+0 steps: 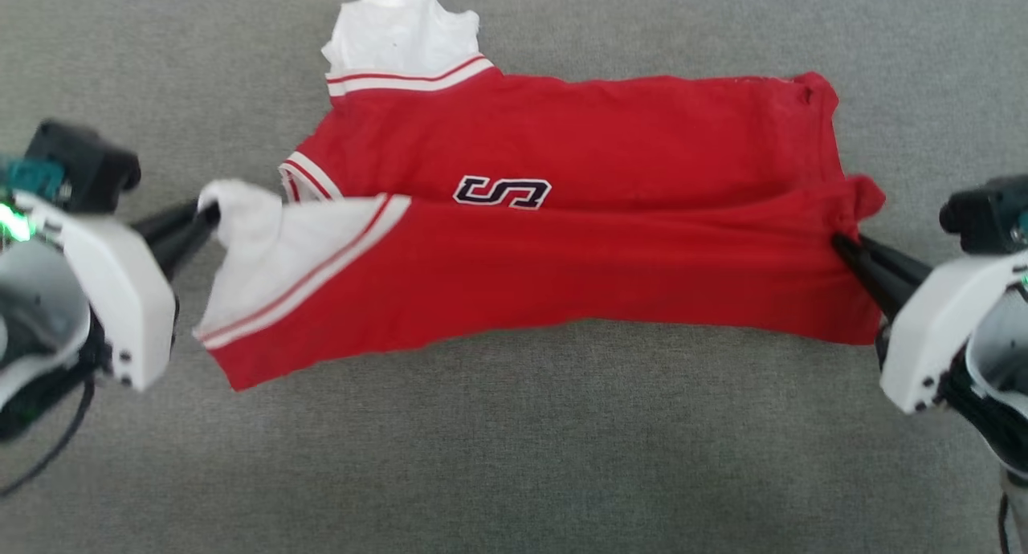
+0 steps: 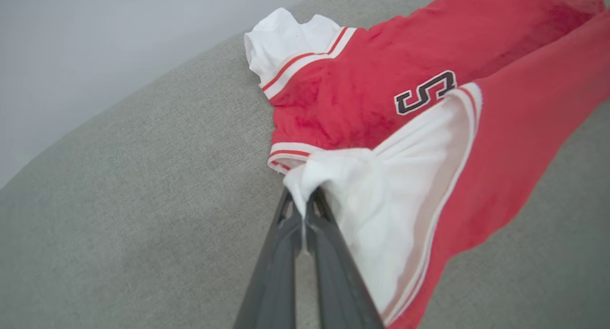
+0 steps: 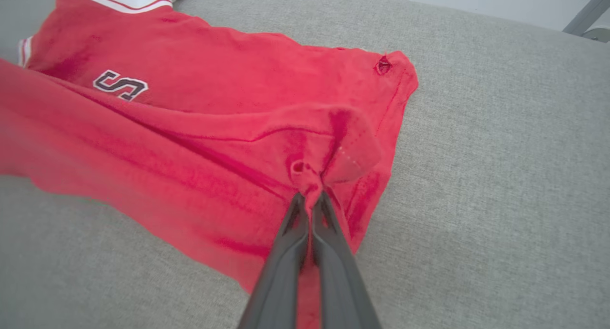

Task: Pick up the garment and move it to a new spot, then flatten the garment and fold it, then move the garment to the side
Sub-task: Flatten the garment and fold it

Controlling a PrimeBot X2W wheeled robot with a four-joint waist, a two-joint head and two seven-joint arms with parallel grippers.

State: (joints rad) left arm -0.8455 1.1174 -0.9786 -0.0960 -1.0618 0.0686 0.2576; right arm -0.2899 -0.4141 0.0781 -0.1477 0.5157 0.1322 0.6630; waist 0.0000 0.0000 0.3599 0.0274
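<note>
Left gripper [image 1: 210, 213] was seen clamped shut on a bunched corner of the white sleeve [image 1: 265, 249], and the right gripper [image 1: 839, 242] was pinched shut on the red hem at the opposite end. Between them the red shirt [image 1: 562, 136] was stretched crosswise on a grey fabric surface [image 1: 514, 458]. Its near half was raised and drawn over its far half, which lay flat. A lengthwise fold was judged to be under way. For a clean fold, both ends would best be carried across together at the same height. The cloth should be kept taut so that no sag or crease is trapped, and the lifted edge laid evenly along the far edge before anything is let go. Most of the chest lettering was covered by the raised flap, with one black letter [image 1: 502, 192] showing. The collar was largely tucked out of sight, the gripper tips were buried in cloth, and what lay beneath the flap could not be made out.
</note>
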